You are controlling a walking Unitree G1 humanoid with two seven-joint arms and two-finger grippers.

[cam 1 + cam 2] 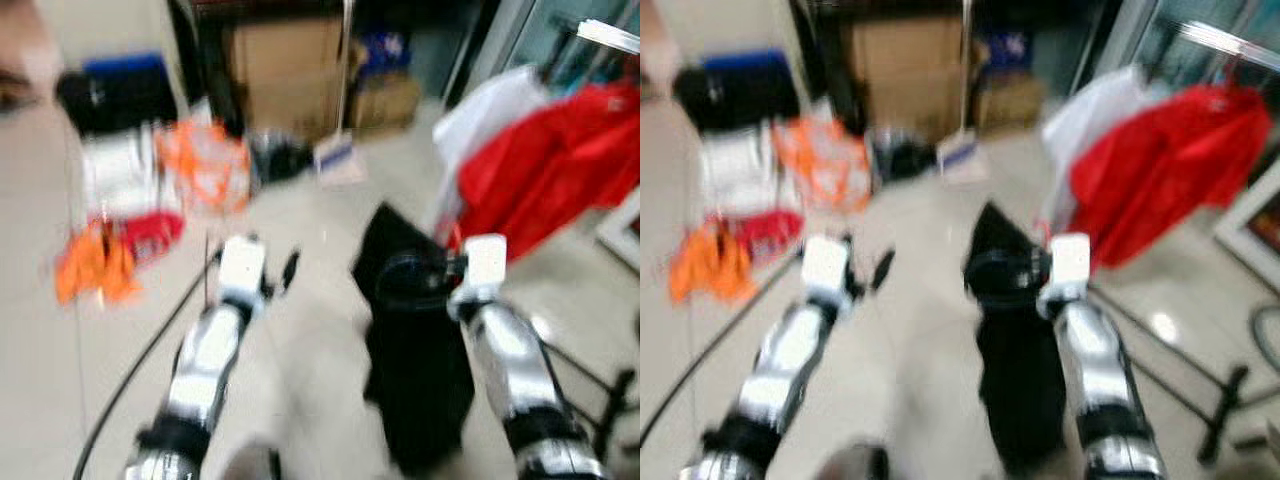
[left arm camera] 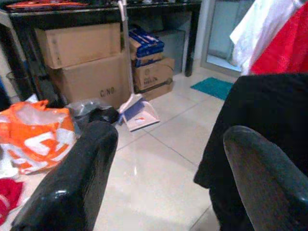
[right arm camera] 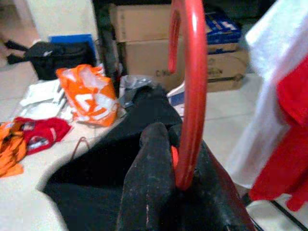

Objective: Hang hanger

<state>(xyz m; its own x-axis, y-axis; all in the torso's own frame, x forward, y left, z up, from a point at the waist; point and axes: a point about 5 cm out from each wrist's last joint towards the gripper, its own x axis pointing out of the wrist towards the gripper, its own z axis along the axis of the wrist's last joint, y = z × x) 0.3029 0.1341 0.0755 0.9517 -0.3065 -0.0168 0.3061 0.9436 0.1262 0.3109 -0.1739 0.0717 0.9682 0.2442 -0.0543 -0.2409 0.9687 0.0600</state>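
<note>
My right gripper [image 3: 180,180] is shut on the neck of a red hanger [image 3: 195,72], whose hook curves up above the fingers. A black garment [image 1: 415,370] hangs from the hanger, draping below the right gripper [image 1: 425,275] toward the floor. Ahead to the right, a clothes rail [image 1: 610,35] carries a red garment [image 1: 550,165] and a white garment [image 1: 480,120]. My left gripper [image 2: 168,192] is open and holds nothing, raised to the left of the black garment. The head views are blurred.
Cardboard boxes [image 1: 285,70] stand under a dark table ahead. An orange bag [image 1: 205,165], a dustpan [image 1: 338,158], a black bag [image 1: 115,95] and orange and red clothes [image 1: 95,262] lie on the tiled floor. A black cable [image 1: 140,360] runs at left. The rack's base [image 1: 600,390] is at right.
</note>
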